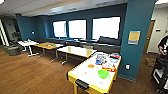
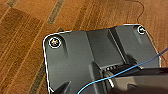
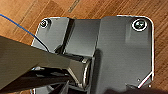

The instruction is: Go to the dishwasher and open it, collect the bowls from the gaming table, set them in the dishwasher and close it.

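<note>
Nearest us, lower centre, the yellow-framed white-topped table (image 1: 83,75) carries a round green plastic bowl (image 1: 103,73), awaiting collection; claw states cannot be told.

Gaming desk (image 1: 85,75) front-ctr, bowl (image 1: 103,74) on it w/ boxes (image 1: 109,66) behind, more desks (image 1: 77,51) left-rear, person (image 1: 163,46) far right

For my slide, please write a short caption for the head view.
A green bowl and an orange bowl lie on the white-topped gaming table, near a teal pillar.
</note>
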You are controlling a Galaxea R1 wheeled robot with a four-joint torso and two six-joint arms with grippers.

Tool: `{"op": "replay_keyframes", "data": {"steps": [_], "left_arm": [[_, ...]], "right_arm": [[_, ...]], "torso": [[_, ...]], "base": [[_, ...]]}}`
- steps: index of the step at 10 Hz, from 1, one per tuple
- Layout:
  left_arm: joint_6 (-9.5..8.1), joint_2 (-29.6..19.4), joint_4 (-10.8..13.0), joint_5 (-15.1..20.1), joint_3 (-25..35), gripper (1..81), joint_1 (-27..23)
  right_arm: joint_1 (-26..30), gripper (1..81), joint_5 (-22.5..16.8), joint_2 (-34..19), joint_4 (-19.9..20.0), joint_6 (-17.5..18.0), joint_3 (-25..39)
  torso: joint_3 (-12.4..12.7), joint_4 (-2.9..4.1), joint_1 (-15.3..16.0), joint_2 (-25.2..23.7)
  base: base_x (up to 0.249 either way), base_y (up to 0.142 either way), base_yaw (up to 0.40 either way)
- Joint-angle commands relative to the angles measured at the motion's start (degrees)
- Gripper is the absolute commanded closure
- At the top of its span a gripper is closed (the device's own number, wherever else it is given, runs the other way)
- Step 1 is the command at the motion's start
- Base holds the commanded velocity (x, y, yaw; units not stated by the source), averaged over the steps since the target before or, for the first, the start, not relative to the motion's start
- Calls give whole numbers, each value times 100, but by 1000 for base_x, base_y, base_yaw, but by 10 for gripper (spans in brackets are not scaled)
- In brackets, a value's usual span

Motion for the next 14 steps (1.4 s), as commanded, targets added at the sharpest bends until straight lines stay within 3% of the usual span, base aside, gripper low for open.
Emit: {"op": "replay_keyframes", "data": {"steps": [1,14], "left_arm": [[13,-44,34,256,-1,10,-330],[13,-17,43,256,-1,10,-321]], "right_arm": [[307,10,-244,-2,-76,-11,14],[263,10,-244,7,-84,-11,14]], "torso": [[0,0,0,0],[0,0,0,0]], "base": [[121,105,0],[116,94,0]]}}
